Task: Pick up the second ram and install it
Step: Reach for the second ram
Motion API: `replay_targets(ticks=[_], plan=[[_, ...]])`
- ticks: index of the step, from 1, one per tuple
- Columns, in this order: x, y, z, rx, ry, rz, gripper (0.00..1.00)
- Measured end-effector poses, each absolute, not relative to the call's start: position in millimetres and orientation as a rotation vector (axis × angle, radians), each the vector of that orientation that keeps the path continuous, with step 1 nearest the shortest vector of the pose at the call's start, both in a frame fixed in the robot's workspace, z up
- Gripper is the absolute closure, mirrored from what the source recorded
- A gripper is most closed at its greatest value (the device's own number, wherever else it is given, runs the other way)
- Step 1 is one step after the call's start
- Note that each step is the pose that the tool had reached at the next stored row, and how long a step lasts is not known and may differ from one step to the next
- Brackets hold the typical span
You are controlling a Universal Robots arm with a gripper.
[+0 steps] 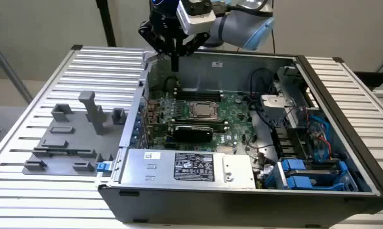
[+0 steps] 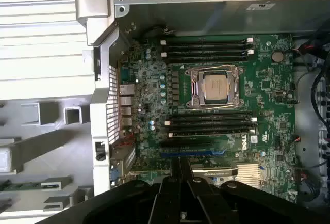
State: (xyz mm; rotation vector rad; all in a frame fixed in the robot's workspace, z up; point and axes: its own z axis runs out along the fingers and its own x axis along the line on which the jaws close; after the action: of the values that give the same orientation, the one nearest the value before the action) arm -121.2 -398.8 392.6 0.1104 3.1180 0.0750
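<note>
My gripper (image 1: 174, 50) hangs above the back corner of the open computer case (image 1: 344, 119), on the exterior view's left. It is shut on nothing, and its thin dark fingers point straight down. In the wrist view no ram shows between the closed fingers of the gripper (image 2: 180, 176). The gripper is high above the green motherboard (image 2: 268, 79). Black memory slots lie on both sides of the processor socket (image 2: 215, 85): one bank (image 2: 206, 49) beyond it, another (image 2: 211, 123) nearer the gripper.
A grey parts fixture (image 1: 64, 143) with upright pegs lies on the slatted table at the exterior view's left; a green strip (image 2: 23, 185) rests in it. Inside the case are a black expansion card (image 1: 191, 132), the power supply (image 1: 191, 167), cables and blue drive bays (image 1: 305, 174).
</note>
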Motion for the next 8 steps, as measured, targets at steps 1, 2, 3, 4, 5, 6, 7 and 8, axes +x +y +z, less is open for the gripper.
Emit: replay_targets(ticks=[1, 2, 3, 4, 5, 6, 7, 8], plan=[[-121.2, -398.8, 392.6, 0.11, 3.118, 0.075, 1.0], [-121.2, -398.8, 392.6, 0.11, 3.118, 0.075, 1.0], [-121.2, -398.8, 392.6, 0.11, 3.118, 0.075, 1.0], [-121.2, -398.8, 392.6, 0.11, 3.118, 0.075, 1.0], [-121.2, -398.8, 392.6, 0.11, 3.118, 0.075, 1.0], [-121.2, -398.8, 392.6, 0.11, 3.118, 0.075, 1.0], [-121.2, -398.8, 392.6, 0.11, 3.118, 0.075, 1.0], [-121.2, -398.8, 392.6, 0.11, 3.118, 0.075, 1.0]])
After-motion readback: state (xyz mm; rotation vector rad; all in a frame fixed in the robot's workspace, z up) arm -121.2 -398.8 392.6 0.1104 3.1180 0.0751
